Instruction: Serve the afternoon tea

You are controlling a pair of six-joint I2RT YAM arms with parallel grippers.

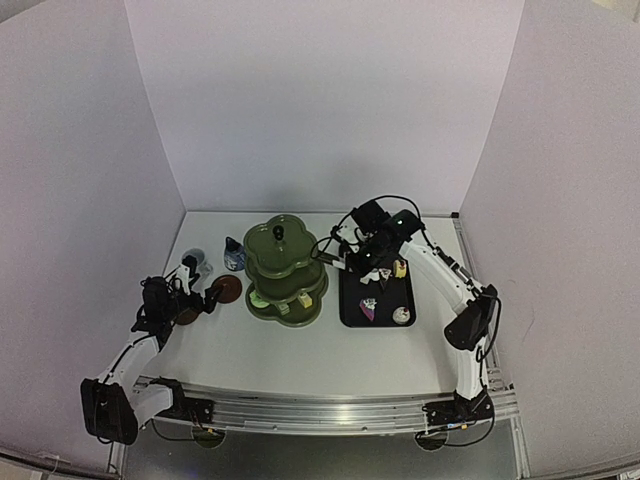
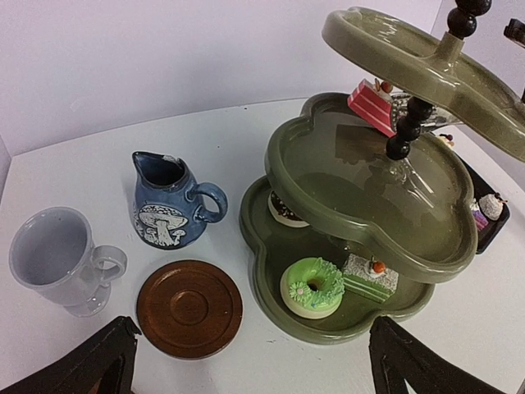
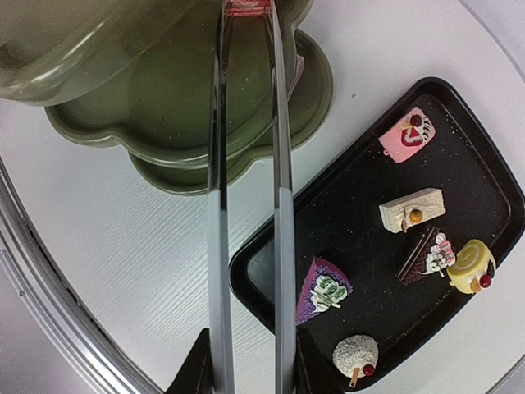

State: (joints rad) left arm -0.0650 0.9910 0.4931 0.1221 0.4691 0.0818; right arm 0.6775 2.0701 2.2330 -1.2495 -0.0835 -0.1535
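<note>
My left gripper (image 2: 253, 349) hangs with its jaws spread wide and nothing between them. Only its two dark fingertips (image 2: 102, 361) poke into the bottom corners of its wrist view. Ahead of it the white mug (image 2: 57, 258) stands at 9 o'clock of the brown coaster (image 2: 189, 308) and the blue-and-white pot (image 2: 168, 203) at the coaster's 12 o'clock, all three apart from one another on the table (image 2: 246, 156). My right gripper (image 3: 250, 373) is clamped on the metal tongs (image 3: 220, 246), whose two arms run side by side toward 12 o'clock in its wrist view. The pink cake (image 2: 372, 107) pinched at their tips is cut off by the top edge there. From the left wrist that cake shows tilted over the middle tier of the green stand (image 2: 357, 245), at about 1 o'clock, partly hidden under the top tier; whether it touches the tier I cannot tell. On the bottom tier lie a green doughnut (image 2: 312, 287) and, just beside it at 3 o'clock, a green-and-white slice (image 2: 369, 277). A dark-topped cake (image 2: 285, 209) further back is mostly hidden by the middle tier's rim. The black tray (image 3: 361, 246) sits at the stand's 3 o'clock in the top view and holds six small cakes (image 3: 412, 209), too small from above to tell apart, with my right arm covering the tray's far end.
</note>
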